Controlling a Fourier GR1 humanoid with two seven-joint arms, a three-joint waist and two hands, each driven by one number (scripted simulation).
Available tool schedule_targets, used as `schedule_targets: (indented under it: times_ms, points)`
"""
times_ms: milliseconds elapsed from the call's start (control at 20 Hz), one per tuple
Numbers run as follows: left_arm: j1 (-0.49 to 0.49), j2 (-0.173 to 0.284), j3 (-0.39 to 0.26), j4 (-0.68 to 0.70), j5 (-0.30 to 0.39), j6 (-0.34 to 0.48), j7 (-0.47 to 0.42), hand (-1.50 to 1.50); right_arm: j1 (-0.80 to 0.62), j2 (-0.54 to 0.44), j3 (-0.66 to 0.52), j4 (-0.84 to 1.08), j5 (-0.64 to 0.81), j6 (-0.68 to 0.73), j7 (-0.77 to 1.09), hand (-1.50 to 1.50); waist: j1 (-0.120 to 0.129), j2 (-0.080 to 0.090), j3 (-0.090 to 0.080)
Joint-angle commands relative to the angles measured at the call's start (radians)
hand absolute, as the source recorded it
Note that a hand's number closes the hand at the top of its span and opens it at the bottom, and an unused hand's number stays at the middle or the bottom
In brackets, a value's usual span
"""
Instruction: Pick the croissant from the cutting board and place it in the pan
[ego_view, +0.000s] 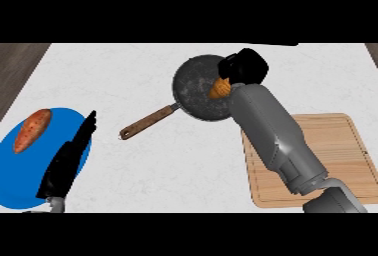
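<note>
Head view, looking steeply down at the pale counter (184, 160), and the right hand (244, 66) is up over the far rim of the pan (196, 87). Its black fingers are curled round the croissant (220, 89), and only an orange-brown sliver of it peeks out beneath the hand, just inside the pan's right edge. Whether the croissant touches the pan's floor or hangs just above it, I cannot tell from here. The grey right forearm (273, 135) stretches diagonally from the lower right corner, crossing the left part of the cutting board (325, 150) on its way up to the pan.

The pan is dark and speckled, sitting in the upper middle of the counter, and its brown wooden handle (148, 122) points down and to the left. The wooden cutting board lies at the right, well apart from the pan's handle, partly hidden by the arm.

Over on the left, the left hand (70, 160) shows edge-on above a blue plate (29, 185), fingers straight and pointing up the view, holding nothing. On that blue plate, near its upper left part, lies a sweet potato (32, 131), long and orange-red, just beside the left hand's fingers but not touching them.
</note>
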Motion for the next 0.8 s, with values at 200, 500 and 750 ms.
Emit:
schedule_targets:
  times_ms: [200, 500, 750]
  points:
    - [-0.04, -0.008, -0.024, -0.013, -0.01, -0.016, 0.027, 0.0, 0.01, 0.028, -0.234, 0.053, -0.274, -0.128, -0.103, -1.5, 0.037, 0.017, 0.004]
    - [-0.037, -0.012, -0.01, 0.022, -0.015, -0.011, -0.008, 0.0, 0.032, 0.029, -0.303, 0.025, -0.364, -0.304, -0.344, -1.5, 0.035, 0.015, 0.003]
    - [-0.062, -0.002, 0.002, 0.021, -0.002, -0.028, 0.019, 0.0, 0.019, 0.029, -0.337, 0.015, -0.359, -0.519, -0.452, -1.5, 0.028, 0.013, 0.002]
